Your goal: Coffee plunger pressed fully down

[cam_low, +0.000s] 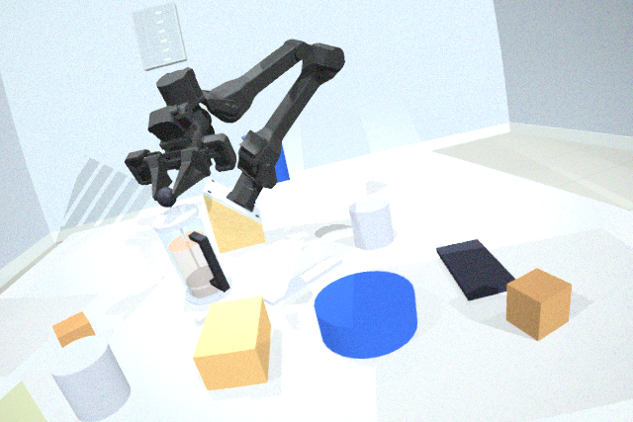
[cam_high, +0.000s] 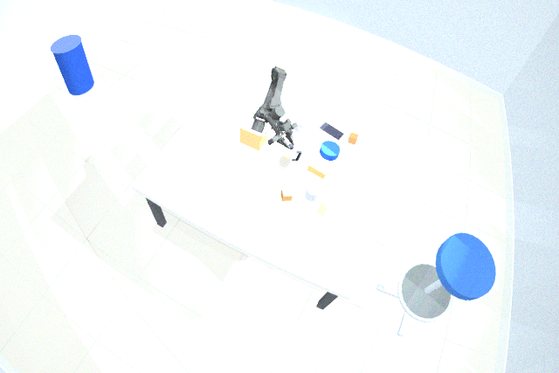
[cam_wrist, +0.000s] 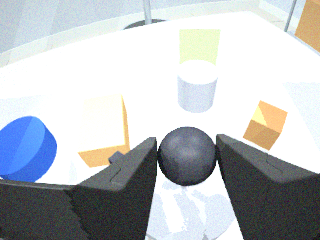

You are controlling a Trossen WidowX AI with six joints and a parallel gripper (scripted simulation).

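Note:
The coffee press stands upright on the white table, a clear glass cylinder with a black handle on its side. Peach and brown contents and a thin rod show inside it. The round black plunger knob is close above the lid, with a small gap showing. My gripper points down over the press and is shut on the knob, one finger on each side. The wrist view hides most of the press behind the knob and fingers.
A yellow block, a blue cylinder and a white-grey cylinder stand near the press. A wedge is behind it. A dark slab and an orange cube lie farther off.

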